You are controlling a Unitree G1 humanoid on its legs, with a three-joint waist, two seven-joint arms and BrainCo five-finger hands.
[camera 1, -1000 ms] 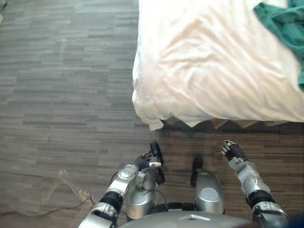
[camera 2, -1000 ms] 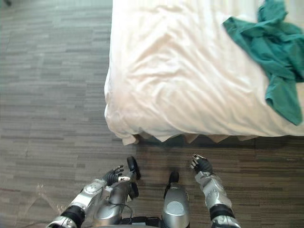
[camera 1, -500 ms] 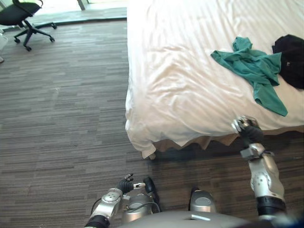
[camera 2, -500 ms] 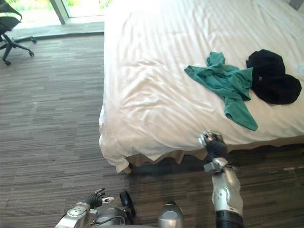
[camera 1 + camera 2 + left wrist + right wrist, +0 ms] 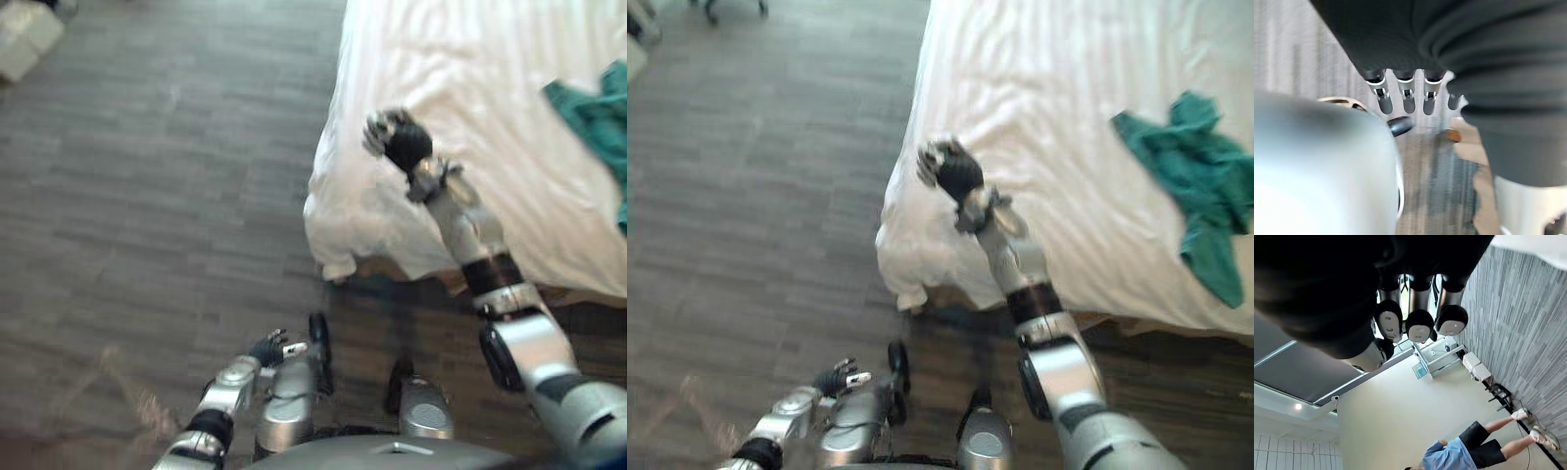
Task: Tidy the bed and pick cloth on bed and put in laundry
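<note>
Right hand [image 5: 400,143], fingers curled, empty, hovers over bed sheet [image 5: 1048,88] corner; left hand [image 5: 266,348] relaxed, low; risk: snagging sheet, teal cloth [image 5: 1200,181] well apart.

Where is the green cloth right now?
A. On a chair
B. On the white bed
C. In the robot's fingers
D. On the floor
B: the green cloth lies crumpled on top of the white bed.
</note>
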